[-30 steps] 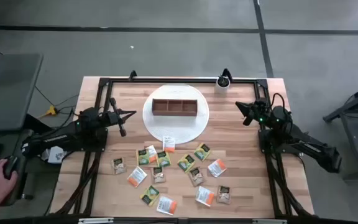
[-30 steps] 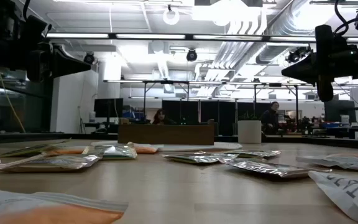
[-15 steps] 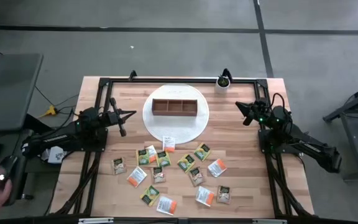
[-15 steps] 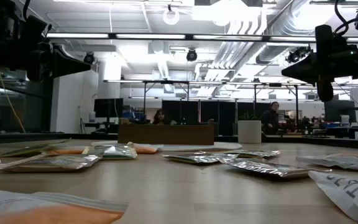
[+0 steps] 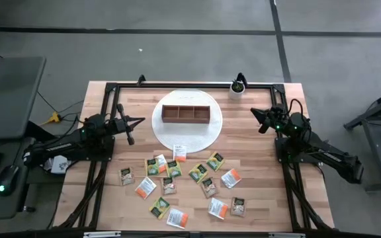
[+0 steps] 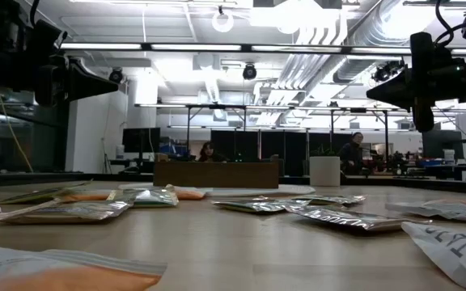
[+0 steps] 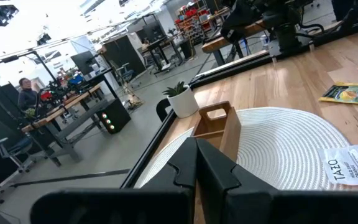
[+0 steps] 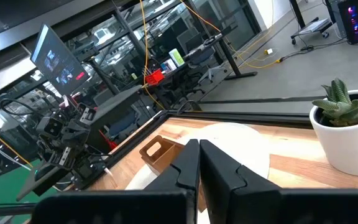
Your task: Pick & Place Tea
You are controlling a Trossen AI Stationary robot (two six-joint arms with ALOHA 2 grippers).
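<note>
I am holding the left gripper closed and empty, left of the wooden box. The tea sachets are lying scattered in front of the box. The right gripper is waiting closed, right of it.

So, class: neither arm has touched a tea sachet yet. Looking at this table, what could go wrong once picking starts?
1. The tea sachets lie flat, some overlapping, so an end effector might lift two at once or slip off.
2. The wooden box has narrow compartments; a dropped sachet could land on the white mat instead.
3. The left end effector and right end effector flank the box and might collide reaching for it.
</note>
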